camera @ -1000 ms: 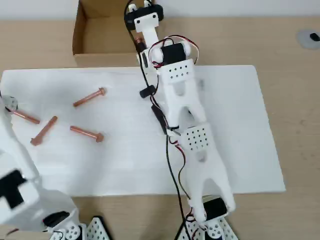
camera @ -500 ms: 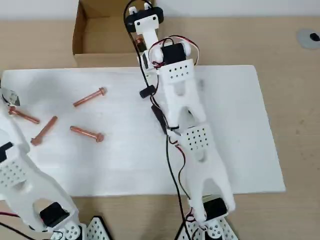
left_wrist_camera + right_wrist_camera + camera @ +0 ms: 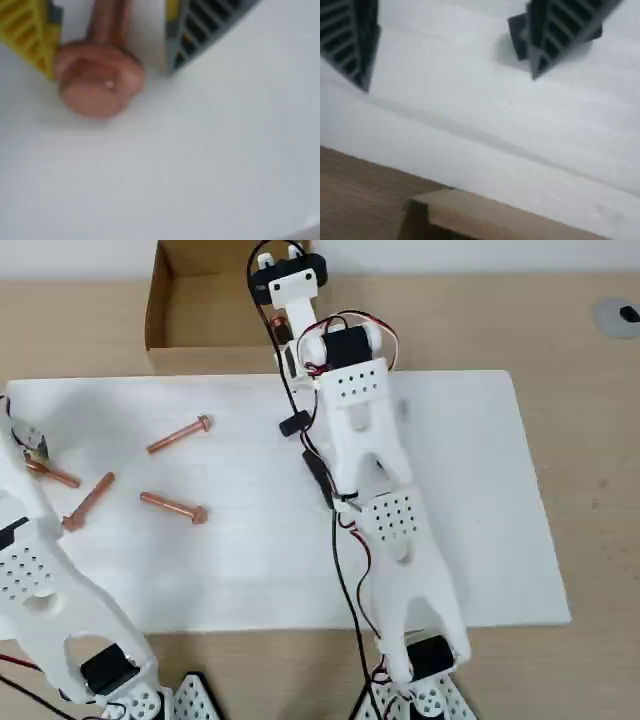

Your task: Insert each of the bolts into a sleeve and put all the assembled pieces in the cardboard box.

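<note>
The left arm's jaws stand slightly apart astride a copper-coloured metal bolt (image 3: 97, 82). One yellow finger (image 3: 35, 35) touches the bolt's head where it lies on the white sheet (image 3: 480, 490), near the sheet's left edge. Three more copper bolts (image 3: 180, 434) lie loose nearby. The right arm's jaws gape wide, holding nothing, at the right-hand end of the brown cardboard box (image 3: 160, 310) on the wooden table (image 3: 590, 440).

A wooden worktop (image 3: 600, 440) carries a white sheet (image 3: 470, 490) at its centre, an open cardboard box (image 3: 190, 360) at eleven o'clock and a grey disc (image 3: 608, 318) at two o'clock.
</note>
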You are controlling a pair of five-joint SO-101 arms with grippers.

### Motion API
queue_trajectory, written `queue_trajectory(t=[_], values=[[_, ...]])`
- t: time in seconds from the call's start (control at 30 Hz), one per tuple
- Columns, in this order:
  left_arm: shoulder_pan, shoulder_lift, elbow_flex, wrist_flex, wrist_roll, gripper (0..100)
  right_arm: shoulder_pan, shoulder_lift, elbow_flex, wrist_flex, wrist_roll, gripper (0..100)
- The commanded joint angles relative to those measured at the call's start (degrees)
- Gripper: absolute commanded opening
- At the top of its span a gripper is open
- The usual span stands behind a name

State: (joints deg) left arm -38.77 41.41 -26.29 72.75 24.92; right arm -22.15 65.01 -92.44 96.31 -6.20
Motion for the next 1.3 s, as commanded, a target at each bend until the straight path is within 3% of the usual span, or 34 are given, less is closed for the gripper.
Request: queue_trajectory(t=[0.0, 0.2, 0.33, 0.8, 1.0, 1.1, 1.27], values=[[2.37, 3.47, -3.69, -1.05, 0.09, 17, 0.4, -5.14, -3.03, 0.09, 0.26, 24.6], [2.81, 6.37, -7.38, -0.88, 0.0, 17, 0.4, -5.32, -3.03, 1.23, 0.18, 24.6], [2.9, 8.04, -10.2, 0.26, -0.09, 11, 0.4, -5.32, -3.03, 3.08, 0.18, 24.6], [3.78, 15.6, -24.44, 15.21, -5.36, 1, 0.4, -10.33, -3.03, 3.69, 0.18, 24.6], [5.1, 13.32, -40.79, 27.25, -7.21, 1, 0.31, -12.7, -3.03, 4.66, 0.09, 24.6], [6.42, 10.15, -45.36, 27.96, -12.13, 1, 0.31, -13.49, -2.95, 6.24, -6.07, 24.6], [8.53, -0.04, -39.47, 27.96, -22.59, 1, 0.92, -13.67, -0.75, 6.24, -16.62, 24.6]])
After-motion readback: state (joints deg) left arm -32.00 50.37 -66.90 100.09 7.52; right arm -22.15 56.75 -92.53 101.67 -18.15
